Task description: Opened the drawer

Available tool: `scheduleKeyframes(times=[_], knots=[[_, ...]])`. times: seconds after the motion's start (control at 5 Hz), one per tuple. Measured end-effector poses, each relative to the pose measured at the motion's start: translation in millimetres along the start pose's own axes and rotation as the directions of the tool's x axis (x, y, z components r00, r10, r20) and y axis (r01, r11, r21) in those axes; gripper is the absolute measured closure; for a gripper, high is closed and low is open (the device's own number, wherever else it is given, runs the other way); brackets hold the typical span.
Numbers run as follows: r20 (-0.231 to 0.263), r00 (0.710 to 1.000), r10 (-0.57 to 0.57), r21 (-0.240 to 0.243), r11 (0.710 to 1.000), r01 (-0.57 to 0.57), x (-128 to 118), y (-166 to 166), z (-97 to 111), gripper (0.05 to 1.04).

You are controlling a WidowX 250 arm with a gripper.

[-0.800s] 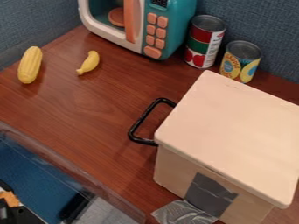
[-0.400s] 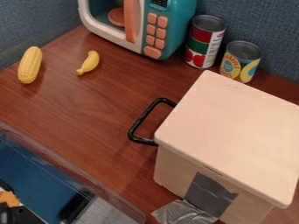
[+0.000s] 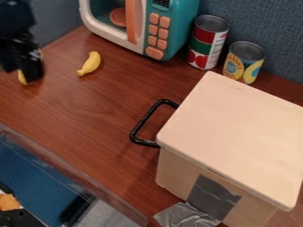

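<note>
A black drawer handle (image 3: 144, 119) is pointing left from the pale box (image 3: 237, 133) at right, its long bar slanting up rightward. The gripper (image 3: 32, 72) is hanging upper left, partly hiding the corn (image 3: 22, 78); apart or together, I cannot tell.

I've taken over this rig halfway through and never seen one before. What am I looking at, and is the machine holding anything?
The black machine at the upper left is a robot arm; its gripper, the part that grasps, hangs at its lower end. A fixed camera looks down at a slant on the brown table.

On the table are a small banana, a toy microwave, a taller can, a shorter can and a pale box with a black handle on its left. Something yellow is mostly hidden behind the gripper.

I can't make out whether anything is held. The gripper is well away from the handle.
</note>
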State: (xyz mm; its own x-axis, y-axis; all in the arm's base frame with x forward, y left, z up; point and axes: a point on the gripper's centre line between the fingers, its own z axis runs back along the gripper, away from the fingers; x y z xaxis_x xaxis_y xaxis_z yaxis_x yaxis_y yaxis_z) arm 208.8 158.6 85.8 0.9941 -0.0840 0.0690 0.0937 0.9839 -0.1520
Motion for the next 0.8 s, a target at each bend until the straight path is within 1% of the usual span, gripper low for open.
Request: scheduleKeyframes(times=[0.2, 0.4, 0.6, 0.8], knots=[[0.03, 0.999, 0.03, -0.03, 0.999, -0.029, 17.7, -23.9, -12.5, 0.083], [0.025, 1.0, 0.01, -0.056, 0.998, -0.009, 35.1, -53.7, -27.1, 0.083], [0.034, 0.999, -0.011, -0.072, 0.997, 0.013, 50.2, -83.4, -35.9, 0.083], [0.031, 0.999, -0.027, -0.082, 0.996, 0.029, 62.7, -103.4, -49.4, 0.083]])
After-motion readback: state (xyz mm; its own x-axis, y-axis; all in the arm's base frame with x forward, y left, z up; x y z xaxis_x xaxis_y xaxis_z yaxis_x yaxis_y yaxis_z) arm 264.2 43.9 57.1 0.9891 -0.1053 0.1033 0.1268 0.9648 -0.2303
